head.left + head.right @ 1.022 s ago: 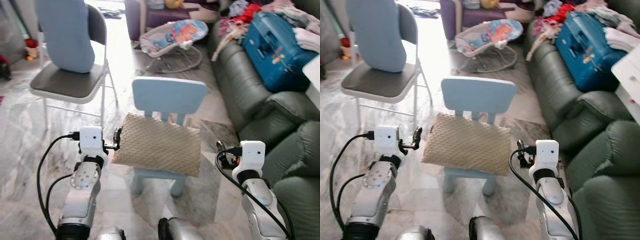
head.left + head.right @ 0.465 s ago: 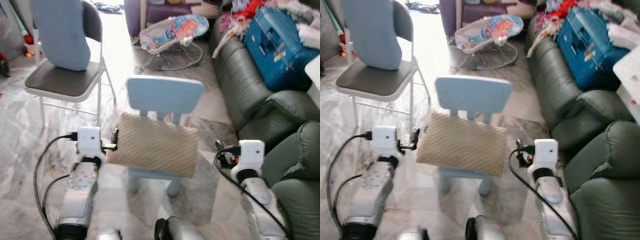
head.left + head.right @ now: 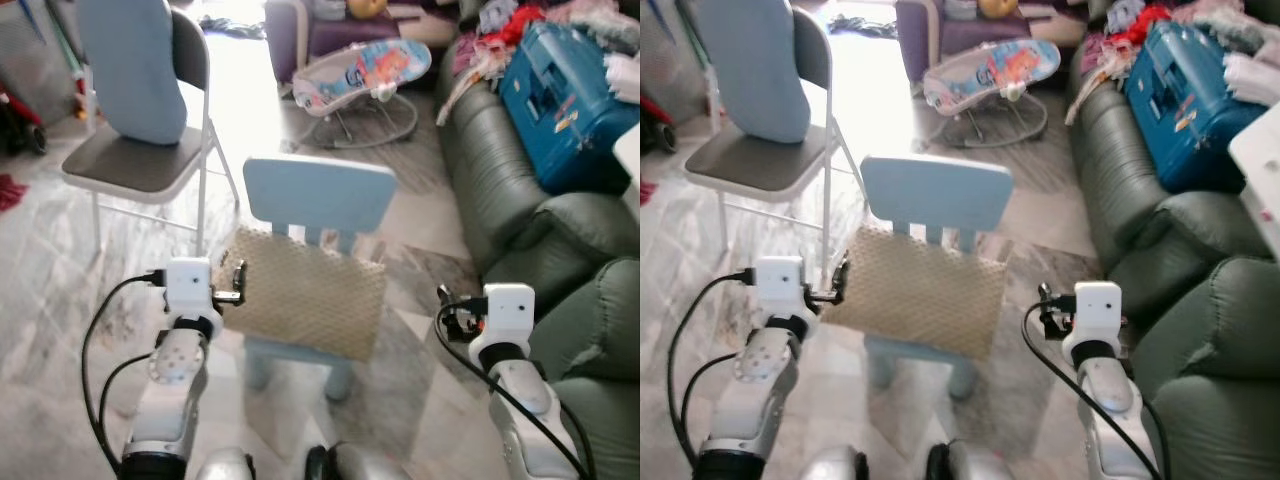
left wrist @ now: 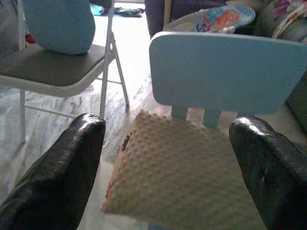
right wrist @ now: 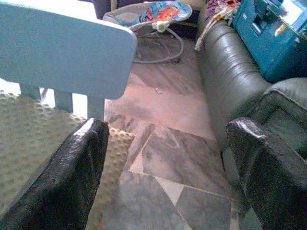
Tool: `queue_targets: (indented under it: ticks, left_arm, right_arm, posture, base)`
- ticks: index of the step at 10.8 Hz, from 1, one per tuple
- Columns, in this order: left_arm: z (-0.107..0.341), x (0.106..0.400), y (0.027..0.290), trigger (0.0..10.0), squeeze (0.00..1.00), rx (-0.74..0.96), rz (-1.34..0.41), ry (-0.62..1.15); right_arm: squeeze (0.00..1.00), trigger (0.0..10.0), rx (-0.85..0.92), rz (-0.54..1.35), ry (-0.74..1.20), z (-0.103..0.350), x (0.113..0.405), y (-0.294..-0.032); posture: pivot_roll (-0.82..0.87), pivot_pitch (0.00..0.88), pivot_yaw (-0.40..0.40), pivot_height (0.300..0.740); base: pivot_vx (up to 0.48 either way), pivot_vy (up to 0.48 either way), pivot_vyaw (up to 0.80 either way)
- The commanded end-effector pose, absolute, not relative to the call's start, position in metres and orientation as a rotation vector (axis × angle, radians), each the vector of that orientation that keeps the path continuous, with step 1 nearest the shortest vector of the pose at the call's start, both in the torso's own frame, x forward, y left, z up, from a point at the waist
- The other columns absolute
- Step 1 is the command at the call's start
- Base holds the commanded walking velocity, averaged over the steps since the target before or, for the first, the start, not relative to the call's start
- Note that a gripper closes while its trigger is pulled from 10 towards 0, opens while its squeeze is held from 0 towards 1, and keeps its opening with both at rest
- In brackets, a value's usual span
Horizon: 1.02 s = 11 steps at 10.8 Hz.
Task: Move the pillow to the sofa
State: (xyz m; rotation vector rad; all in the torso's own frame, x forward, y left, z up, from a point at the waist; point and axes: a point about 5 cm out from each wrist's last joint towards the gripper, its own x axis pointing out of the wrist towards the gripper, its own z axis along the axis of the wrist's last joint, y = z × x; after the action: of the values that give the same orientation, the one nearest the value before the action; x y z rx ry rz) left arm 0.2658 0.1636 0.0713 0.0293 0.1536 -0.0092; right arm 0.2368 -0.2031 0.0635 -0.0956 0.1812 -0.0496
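Observation:
A beige dimpled pillow lies on the seat of a small light-blue child's chair, overhanging its front. The dark green leather sofa runs along the right side. My left gripper is at the pillow's left edge, fingers open wide with the pillow ahead between them, not touching. My right gripper hovers right of the pillow, near the sofa, fingers open with the pillow's corner beside one of them.
A grey folding chair with a blue cushion stands at the back left. A baby bouncer sits on the marble floor beyond. A blue case and piled clothes occupy the sofa's far seats.
The camera has shifted, moving the whole scene slightly. Both grippers hold about the same places beside the pillow, still open.

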Motion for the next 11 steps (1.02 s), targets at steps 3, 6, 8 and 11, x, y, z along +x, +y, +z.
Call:
queue_targets:
  ticks: [3, 6, 8, 11]
  left_arm:
    - [0.0708, 0.264, 0.1697, 10.0, 0.0, 0.035, 0.007, 0.163]
    - [0.0732, 0.2661, 0.1721, 10.0, 0.0, 0.039, -0.007, 0.152]
    - [0.0731, 0.2664, 0.1716, 10.0, 0.0, 0.036, -0.003, 0.156]
    - [0.0723, 0.2659, 0.1691, 10.0, 0.0, 0.032, -0.009, 0.161]
  right_arm:
    - [0.0, 10.0, -0.102, -0.043, 0.189, 0.0625, 0.2344, -0.2022]
    - [0.0, 10.0, -0.097, -0.043, 0.183, 0.0633, 0.2372, -0.2005]
    - [0.0, 10.0, -0.093, -0.048, 0.184, 0.0632, 0.2377, -0.2009]
    - [0.0, 10.0, -0.094, -0.047, 0.184, 0.0634, 0.238, -0.2015]
  posture:
    - [-0.02, 0.105, -0.076, 0.735]
    - [-0.02, 0.106, -0.069, 0.735]
    - [-0.02, 0.11, -0.067, 0.735]
    - [-0.03, 0.112, -0.07, 0.735]
  base:
    - [0.0, 0.0, 0.0]
    - [0.21, 0.185, 0.0]
    - [0.364, 0.3, 0.0]
    - [0.356, 0.295, 0.0]
